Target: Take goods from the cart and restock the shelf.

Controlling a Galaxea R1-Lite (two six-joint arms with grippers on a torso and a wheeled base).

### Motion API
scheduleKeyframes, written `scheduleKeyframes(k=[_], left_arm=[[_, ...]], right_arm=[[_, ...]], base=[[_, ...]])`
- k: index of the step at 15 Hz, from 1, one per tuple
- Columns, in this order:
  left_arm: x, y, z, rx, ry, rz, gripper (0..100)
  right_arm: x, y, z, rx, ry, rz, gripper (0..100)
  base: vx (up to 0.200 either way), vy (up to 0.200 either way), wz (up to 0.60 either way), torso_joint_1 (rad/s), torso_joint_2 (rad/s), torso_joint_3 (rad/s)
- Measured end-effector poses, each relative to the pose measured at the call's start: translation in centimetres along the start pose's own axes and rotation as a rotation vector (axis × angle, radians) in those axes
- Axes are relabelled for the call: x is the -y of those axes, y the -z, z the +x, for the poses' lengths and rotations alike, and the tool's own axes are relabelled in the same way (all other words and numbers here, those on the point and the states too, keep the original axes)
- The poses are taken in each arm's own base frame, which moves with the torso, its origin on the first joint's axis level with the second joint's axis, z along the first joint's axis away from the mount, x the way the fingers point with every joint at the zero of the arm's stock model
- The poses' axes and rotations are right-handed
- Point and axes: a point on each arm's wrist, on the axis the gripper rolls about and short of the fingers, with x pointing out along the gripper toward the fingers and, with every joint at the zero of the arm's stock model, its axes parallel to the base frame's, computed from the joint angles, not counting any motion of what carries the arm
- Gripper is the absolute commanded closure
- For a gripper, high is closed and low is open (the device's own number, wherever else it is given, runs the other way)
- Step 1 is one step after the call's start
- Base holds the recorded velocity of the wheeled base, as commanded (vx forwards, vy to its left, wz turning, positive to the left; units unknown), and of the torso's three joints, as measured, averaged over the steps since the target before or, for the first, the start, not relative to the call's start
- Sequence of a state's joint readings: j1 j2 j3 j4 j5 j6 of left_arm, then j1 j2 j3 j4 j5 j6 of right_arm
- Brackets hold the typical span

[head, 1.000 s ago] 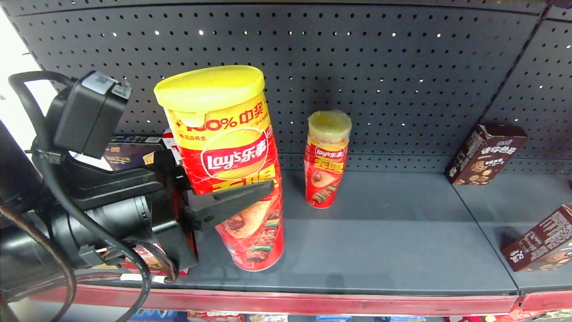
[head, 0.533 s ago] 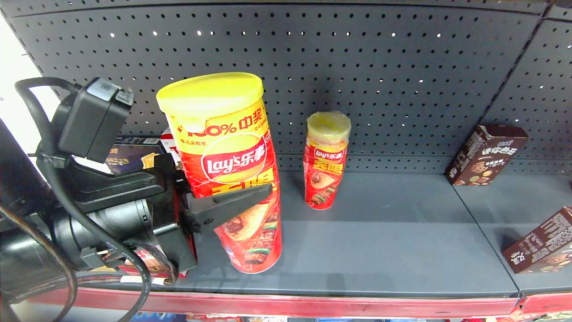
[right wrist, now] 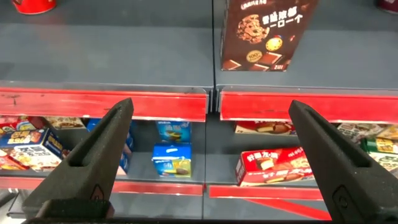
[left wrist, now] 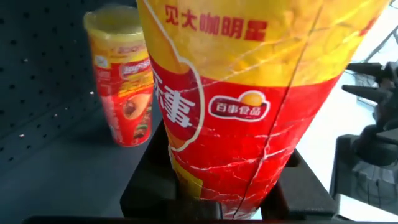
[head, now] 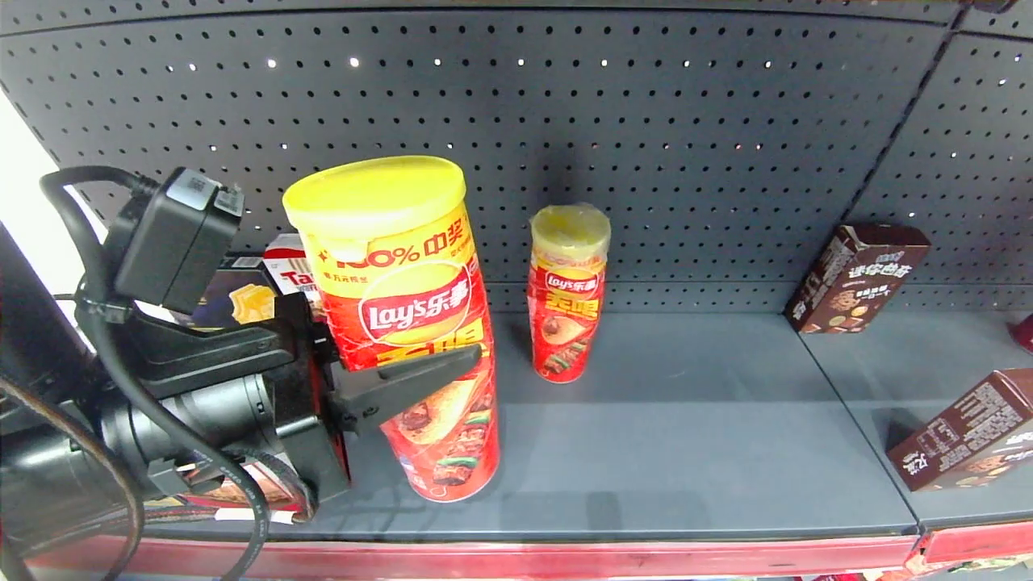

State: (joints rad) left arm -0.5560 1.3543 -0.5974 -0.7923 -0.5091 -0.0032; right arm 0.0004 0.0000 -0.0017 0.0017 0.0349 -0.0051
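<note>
Left gripper (head: 407, 359) clenched on a large chip canister (head: 403, 274), red body with a yellow lid. One black finger (head: 403, 379) crosses the front of the canister about halfway up. The other finger is hidden behind it. The canister stands upright at the left front of the grey shelf (head: 686, 436), with its base down at the board just behind the red front rail (head: 565, 557). Cannot tell whether the base actually bears on the board. A second chip canister (head: 569, 294) of the same design looks smaller. It stands upright farther back and to the right, near the perforated back panel (head: 646, 121) and apart from the held one. Behind the left wrist a white-and-red box (head: 282, 270) sits partly hidden. On the right a brown cookie box (head: 855, 278) leans against the back panel. In the next bay a second brown box (head: 960, 428) stands upright near the front edge. Right gripper (right wrist: 211, 107) released, its fingers spread wide with nothing between them. It sits low in front of the shelving. Beyond it an upright chocolate cookie box (right wrist: 264, 34) stands on a grey board. On the lower tier below the red rails are blue biscuit boxes (right wrist: 171, 158) and a red carton (right wrist: 267, 165).
</note>
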Motion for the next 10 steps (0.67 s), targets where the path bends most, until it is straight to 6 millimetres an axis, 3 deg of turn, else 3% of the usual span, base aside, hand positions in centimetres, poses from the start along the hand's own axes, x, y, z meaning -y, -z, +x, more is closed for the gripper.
scheduleKeyframes(k=[7,8,10], left_arm=[[-0.8,-0.6,-0.5,0.069,-0.011,-0.034,100],[-1.1,-0.7,-0.4,0.07,-0.02,-0.034,100],[-1.6,-0.8,-0.4,0.075,-0.04,-0.03,100]], right_arm=[[0.0,-0.1,0.0,-0.008,0.002,-0.009,0],[0.0,-1.1,-0.1,0.009,-0.007,-0.007,0],[-0.1,-5.0,-0.5,0.059,-0.06,0.025,0]], base=[[0.0,0.0,0.0,0.0,0.0,0.0],[0.0,0.0,0.0,0.0,0.0,0.0],[0.0,0.0,0.0,0.0,0.0,0.0]])
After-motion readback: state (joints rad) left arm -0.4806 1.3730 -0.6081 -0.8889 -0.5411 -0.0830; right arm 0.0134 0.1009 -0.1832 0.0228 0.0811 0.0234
